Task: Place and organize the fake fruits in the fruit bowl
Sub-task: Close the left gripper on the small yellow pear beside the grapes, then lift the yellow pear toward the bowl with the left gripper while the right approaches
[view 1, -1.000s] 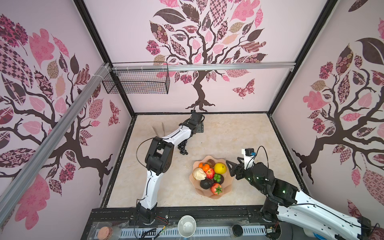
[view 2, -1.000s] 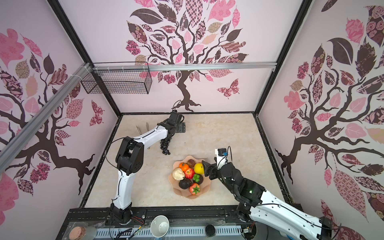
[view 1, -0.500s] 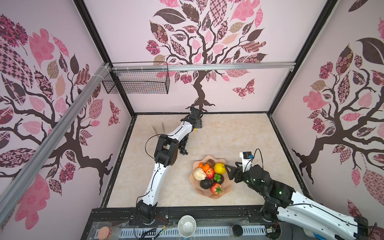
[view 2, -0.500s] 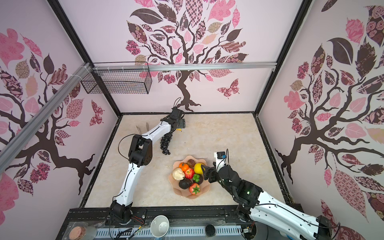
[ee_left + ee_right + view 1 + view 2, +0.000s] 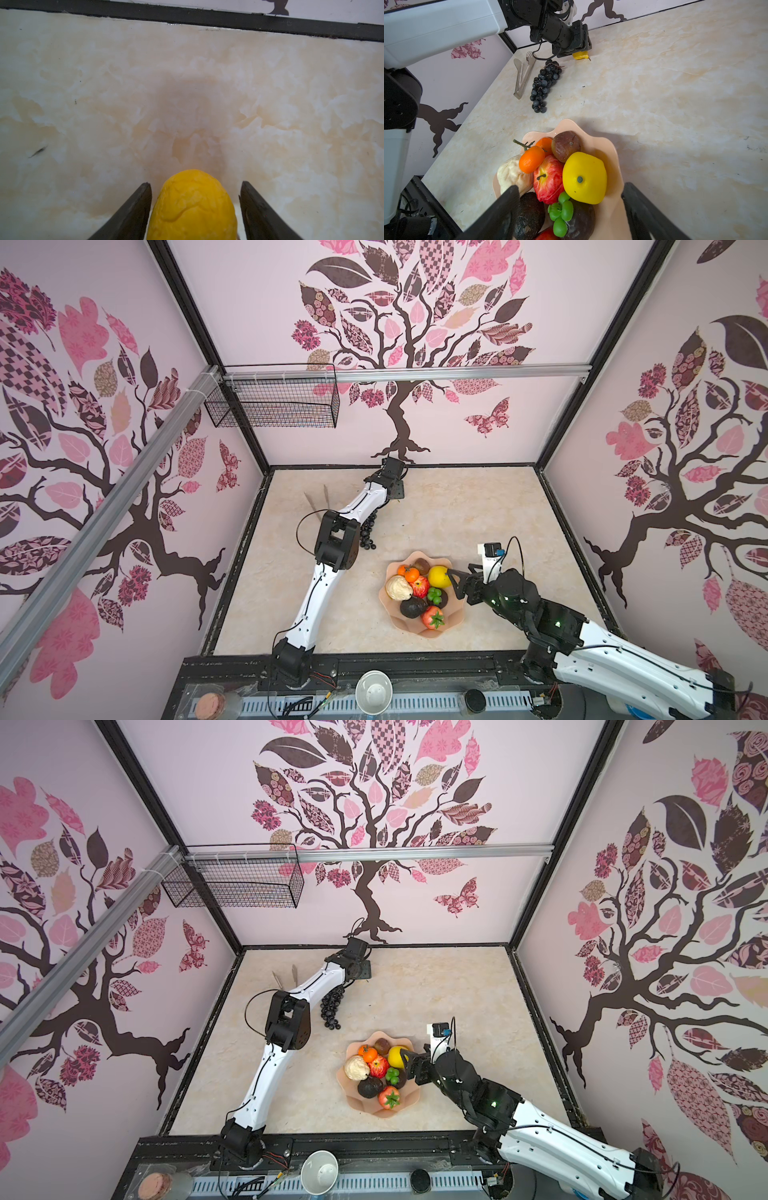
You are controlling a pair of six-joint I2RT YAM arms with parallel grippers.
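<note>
The main risk is the small yellow pear (image 5: 192,207) squirting out. It is slick, tapered plastic, and in the left wrist view one finger (image 5: 137,203) stands closer to it than the other. Closing from here would likely nudge it sideways or pop it toward the back wall (image 5: 457,427) before both pads bear.

The left gripper (image 5: 195,184) is spread and straddles the pear with a sliver of gap on each side, so it grips nothing yet. In both top views that arm reaches to the upper centre of the table (image 5: 457,510), well apart from the fruit bowl (image 5: 455,614) at lower centre-right.

The bowl is already heaped, so a pear set on the pile could roll off. The right gripper (image 5: 570,186), jaws spread and empty, hovers at the bowl's rim by the lemon (image 5: 583,176) and could obstruct delivery. The black grape bunch (image 5: 544,87) lies on the table beside the metal tongs (image 5: 522,74).
</note>
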